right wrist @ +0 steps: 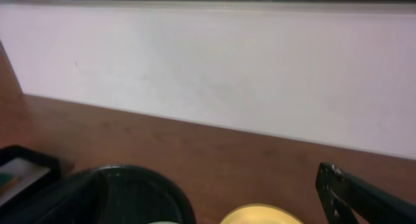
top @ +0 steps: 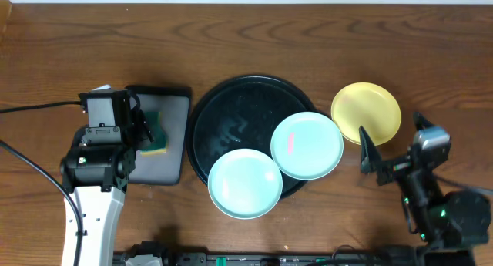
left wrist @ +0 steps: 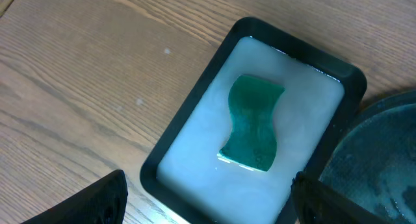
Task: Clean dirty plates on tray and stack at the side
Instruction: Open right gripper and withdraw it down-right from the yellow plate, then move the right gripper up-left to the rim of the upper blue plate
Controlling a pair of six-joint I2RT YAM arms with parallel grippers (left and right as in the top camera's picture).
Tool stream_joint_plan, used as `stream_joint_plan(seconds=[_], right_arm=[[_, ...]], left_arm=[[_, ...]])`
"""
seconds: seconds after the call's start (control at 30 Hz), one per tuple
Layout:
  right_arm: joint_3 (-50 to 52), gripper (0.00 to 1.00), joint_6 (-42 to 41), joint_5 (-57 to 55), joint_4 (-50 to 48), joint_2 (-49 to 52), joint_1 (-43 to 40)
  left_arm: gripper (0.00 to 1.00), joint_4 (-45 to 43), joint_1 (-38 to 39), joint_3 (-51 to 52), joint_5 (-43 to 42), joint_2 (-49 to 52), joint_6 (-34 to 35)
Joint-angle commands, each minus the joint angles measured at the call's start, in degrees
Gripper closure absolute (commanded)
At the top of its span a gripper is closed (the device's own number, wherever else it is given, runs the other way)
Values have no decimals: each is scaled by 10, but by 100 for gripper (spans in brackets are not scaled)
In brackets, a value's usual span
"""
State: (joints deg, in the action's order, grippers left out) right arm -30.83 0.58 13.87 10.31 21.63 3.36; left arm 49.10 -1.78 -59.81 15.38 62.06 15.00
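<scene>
Two pale mint plates lie on the round black tray (top: 231, 104) at the middle of the desk. The smeared mint plate (top: 306, 145), marked with a reddish streak, sits on the tray's right side and laps over its rim. The second mint plate (top: 245, 183) overhangs the rim toward the desk's near edge. The yellow plate (top: 366, 112) is already off the tray, flat on the wood toward the right edge and just beside the smeared plate. Whether they touch is not clear.

Left of the round tray, almost against it, is the rectangular black tray (left wrist: 195, 113) with pale foamy liquid and the green sponge (left wrist: 252, 123) in it.

The coming move looks to turn on the yellow plate. The left gripper (left wrist: 208, 185) hangs over the rectangular tray with its jaws spread wide, and the sponge is just to the right of them toward the round tray. In the left wrist view its long axis runs roughly up the picture, so the jaws would close across its narrow waist.

The right gripper (top: 370, 152) hovers on the near side of the yellow plate, pointing at it. It is the nearer arm to the plates. Both of its fingers (right wrist: 364, 198) show, and its jaws are spread wide.
</scene>
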Motion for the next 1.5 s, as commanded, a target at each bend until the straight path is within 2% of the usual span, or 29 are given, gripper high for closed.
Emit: stream_joint_plan(seconds=[0.0, 0.37, 0.9, 1.1, 1.47], right_arm=[[56, 1, 3, 12, -55, -53, 5], [148, 1, 3, -28, -252, -144, 5], [278, 1, 3, -33, -391, -214, 5], [306, 1, 3, -34, -392, -214, 5], [306, 1, 1, -87, -287, -214, 28]], left_arm=[[19, 2, -2, -12, 8, 1, 1], [19, 2, -2, -12, 8, 1, 1], [19, 2, -2, -12, 8, 1, 1], [19, 2, -2, -12, 8, 1, 1], [19, 2, -2, -12, 8, 1, 1]])
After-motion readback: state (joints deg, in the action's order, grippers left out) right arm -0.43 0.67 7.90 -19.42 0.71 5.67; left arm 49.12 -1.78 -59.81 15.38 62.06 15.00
